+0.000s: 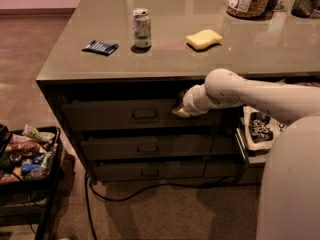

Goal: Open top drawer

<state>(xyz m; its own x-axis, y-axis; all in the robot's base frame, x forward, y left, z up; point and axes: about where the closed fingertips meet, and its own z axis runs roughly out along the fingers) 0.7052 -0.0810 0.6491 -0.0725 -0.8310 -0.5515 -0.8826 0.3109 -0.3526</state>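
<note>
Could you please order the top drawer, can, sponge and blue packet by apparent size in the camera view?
Largest: top drawer, with the gripper at its front, right of the handle.
Next: can and sponge, about alike, so unranked.
Smallest: blue packet.

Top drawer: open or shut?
Shut: the top drawer shows no inside. The gripper is at its front, right of the handle.

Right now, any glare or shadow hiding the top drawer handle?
Camera view: warm, dim light, with glare streaks only toward the far edge of the countertop. Camera view: the countertop shades the top drawer, yet its handle shows. Camera view: the pale pincer hangs right of the handle, before the drawer front.
</note>
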